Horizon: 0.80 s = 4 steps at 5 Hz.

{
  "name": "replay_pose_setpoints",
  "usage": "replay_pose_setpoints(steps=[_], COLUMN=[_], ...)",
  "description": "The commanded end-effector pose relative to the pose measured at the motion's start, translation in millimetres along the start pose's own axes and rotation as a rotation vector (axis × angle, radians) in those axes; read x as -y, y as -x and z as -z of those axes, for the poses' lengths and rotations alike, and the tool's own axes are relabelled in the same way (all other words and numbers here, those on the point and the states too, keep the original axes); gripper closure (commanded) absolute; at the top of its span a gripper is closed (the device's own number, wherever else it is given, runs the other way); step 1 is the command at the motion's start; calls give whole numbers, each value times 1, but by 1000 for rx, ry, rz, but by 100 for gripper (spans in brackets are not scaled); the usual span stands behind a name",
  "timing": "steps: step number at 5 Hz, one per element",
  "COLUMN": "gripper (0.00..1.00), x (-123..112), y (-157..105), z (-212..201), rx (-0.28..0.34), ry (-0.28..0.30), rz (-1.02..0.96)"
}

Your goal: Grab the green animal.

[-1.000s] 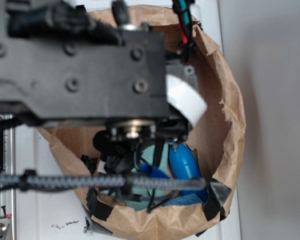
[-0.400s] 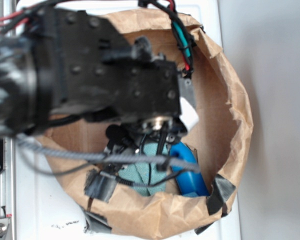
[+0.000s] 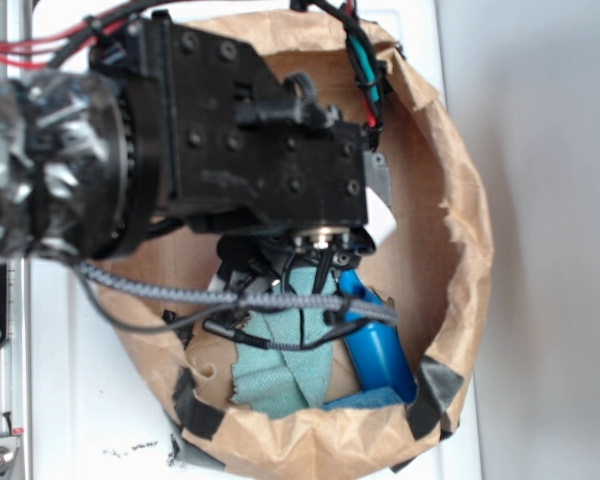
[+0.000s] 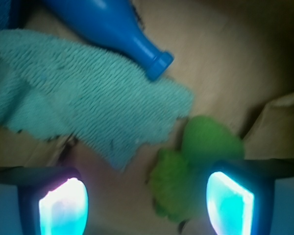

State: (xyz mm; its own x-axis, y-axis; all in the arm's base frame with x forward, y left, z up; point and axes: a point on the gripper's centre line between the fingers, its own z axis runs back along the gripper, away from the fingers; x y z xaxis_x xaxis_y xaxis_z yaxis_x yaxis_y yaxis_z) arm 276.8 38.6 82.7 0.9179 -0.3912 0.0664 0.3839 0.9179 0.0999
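Observation:
The green animal [image 4: 186, 171] is a small fuzzy yellow-green plush with a smoother green rounded end. It lies on the brown paper floor of the bag, in the wrist view just left of my right fingertip. My gripper [image 4: 146, 205] is open, its two glowing pads wide apart, and the plush sits between them toward the right side. In the exterior view the gripper [image 3: 280, 275] is down inside the paper bag [image 3: 460, 230] and the arm hides the plush.
A blue bottle [image 4: 108, 29] lies on its side with its neck toward the plush; it also shows in the exterior view [image 3: 375, 345]. A teal-green cloth rag [image 4: 83, 103] [image 3: 285, 365] lies spread beside it. The bag's crumpled paper walls close in all round.
The arm has dropped lower and deeper into the bag and shifted slightly right in the exterior view. More of the rag and bottle now show below it.

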Motion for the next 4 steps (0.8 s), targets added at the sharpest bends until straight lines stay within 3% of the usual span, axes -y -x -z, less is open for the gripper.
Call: replay_pose_setpoints(steps=[1, 2, 4], gripper=[0, 0, 0], x=[14, -8, -8], y=[-9, 19, 19], z=[-3, -22, -22], rx=[21, -60, -60], ry=[-170, -156, -156], rz=[-53, -170, -170])
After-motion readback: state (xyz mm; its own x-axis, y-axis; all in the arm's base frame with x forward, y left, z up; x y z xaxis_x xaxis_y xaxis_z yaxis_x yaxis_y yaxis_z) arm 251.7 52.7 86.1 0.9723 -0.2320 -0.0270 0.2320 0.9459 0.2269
